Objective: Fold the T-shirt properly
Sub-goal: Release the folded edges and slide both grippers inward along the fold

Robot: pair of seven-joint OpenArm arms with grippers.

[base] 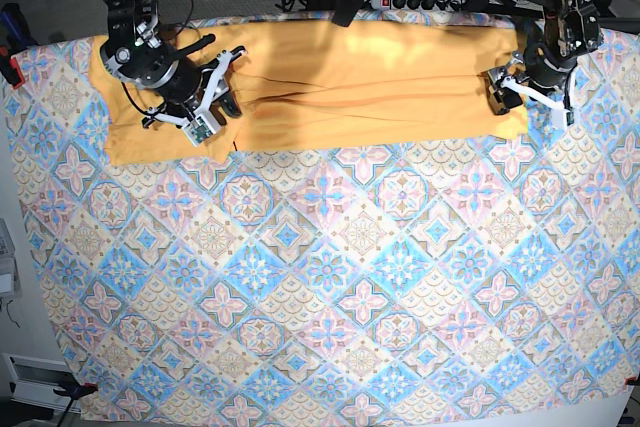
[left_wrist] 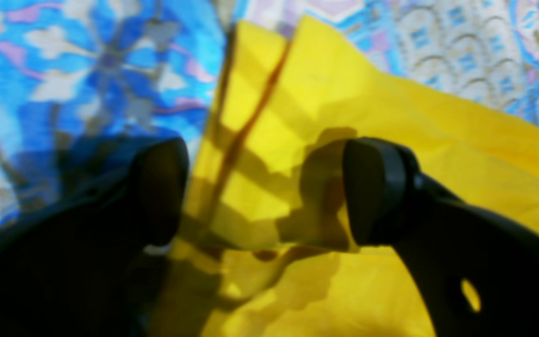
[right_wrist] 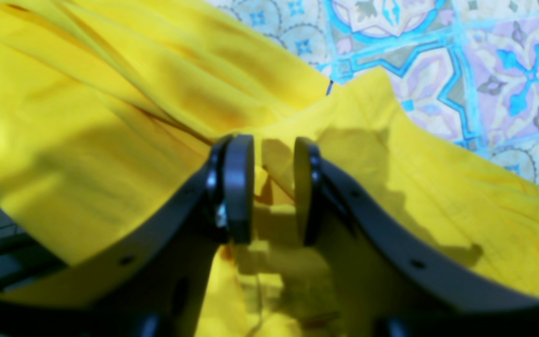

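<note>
Looking down from the base view, we found the T-shirt (base: 340, 87) stretched as a long folded band along the 12 o'clock edge of the patterned tablecloth (base: 330, 287). Our left gripper (base: 530, 95) sat at the band's 3 o'clock end, jaws spread wide over the fabric edge, grasping nothing. Our right gripper (right_wrist: 274, 189), toward the 9 o'clock end, had its jaws partly open above the yellow cloth.
</note>
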